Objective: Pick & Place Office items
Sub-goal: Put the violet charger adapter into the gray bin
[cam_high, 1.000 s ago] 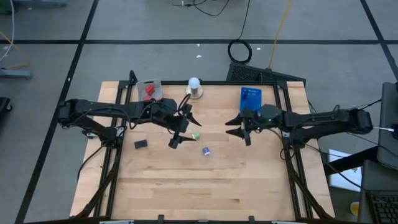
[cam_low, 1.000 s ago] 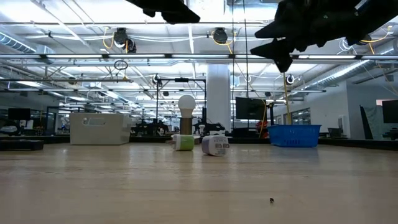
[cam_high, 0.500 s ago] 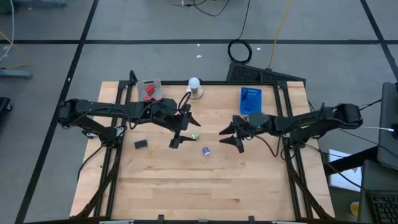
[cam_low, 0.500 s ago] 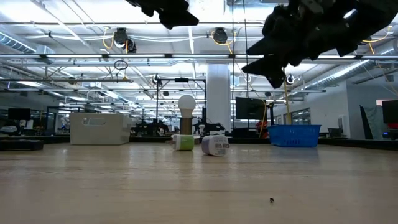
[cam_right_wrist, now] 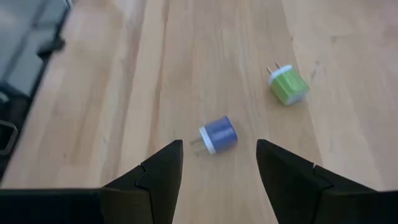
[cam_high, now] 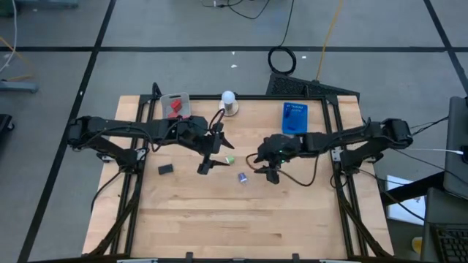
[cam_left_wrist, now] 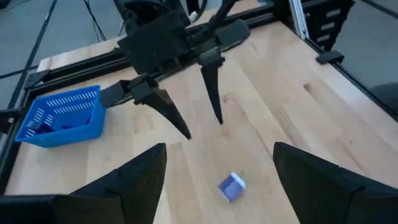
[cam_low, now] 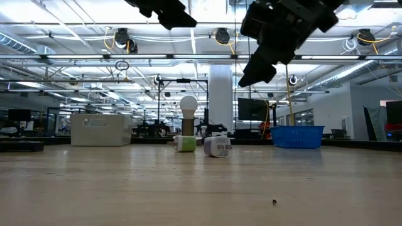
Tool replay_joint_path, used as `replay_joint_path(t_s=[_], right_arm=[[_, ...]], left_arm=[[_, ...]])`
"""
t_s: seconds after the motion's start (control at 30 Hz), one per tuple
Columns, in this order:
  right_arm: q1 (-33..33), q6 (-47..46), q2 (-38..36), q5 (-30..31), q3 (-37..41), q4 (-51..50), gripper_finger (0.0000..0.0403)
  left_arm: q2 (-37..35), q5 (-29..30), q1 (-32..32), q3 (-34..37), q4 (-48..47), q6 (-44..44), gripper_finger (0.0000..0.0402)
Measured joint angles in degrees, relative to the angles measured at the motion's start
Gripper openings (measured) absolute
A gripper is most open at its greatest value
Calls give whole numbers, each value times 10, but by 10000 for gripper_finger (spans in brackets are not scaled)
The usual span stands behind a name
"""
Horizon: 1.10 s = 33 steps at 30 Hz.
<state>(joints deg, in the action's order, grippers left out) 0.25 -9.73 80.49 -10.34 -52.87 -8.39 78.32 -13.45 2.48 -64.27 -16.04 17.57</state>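
The office items on the table are a blue-purple plug-shaped block [cam_high: 242, 177] [cam_right_wrist: 217, 135] [cam_left_wrist: 232, 186], a green one [cam_high: 229, 159] [cam_right_wrist: 288, 86] and a black block [cam_high: 166, 169]. Each lies on its side on the wood. Red items sit in the grey tray [cam_high: 175, 106]. My right gripper [cam_high: 259, 168] [cam_right_wrist: 219, 145] hovers open just right of the blue-purple block, with its fingers pointing at it. My left gripper [cam_high: 219, 155] [cam_left_wrist: 219, 148] hangs open above the green block. The left wrist view shows the right gripper [cam_left_wrist: 203, 127] with its fingers spread.
A white ball on a grey base [cam_high: 229, 101] stands at the far edge. The blue tray [cam_high: 295, 118] [cam_left_wrist: 59, 118] lies far right with something inside. The near half of the table [cam_high: 241, 219] is bare wood. The two grippers are close together mid-table.
My right gripper has swung from beside the blue tray toward the table's left and near edge. It has come lower and closed in on the blue-purple block, with its fingers still spread. The blocks lie where they were.
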Motion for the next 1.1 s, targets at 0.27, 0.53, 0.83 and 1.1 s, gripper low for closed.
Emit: replay_joint_path(t_s=[0.27, 0.53, 0.83, 1.1], right_arm=[[0, 20, 79, 1, -120, -155, 199], [0, 17, 162, 12, -208, -228, 199], [2, -46, 229, -35, -269, -255, 199], [6, -31, 267, -64, -295, -263, 199]], left_arm=[[-82, -1, 1, 1, -57, 23, 298], [-200, -9, 20, 113, -3, 2, 298], [-322, -24, 91, 312, 190, -64, 298], [-356, -72, 136, 402, 309, -104, 298]])
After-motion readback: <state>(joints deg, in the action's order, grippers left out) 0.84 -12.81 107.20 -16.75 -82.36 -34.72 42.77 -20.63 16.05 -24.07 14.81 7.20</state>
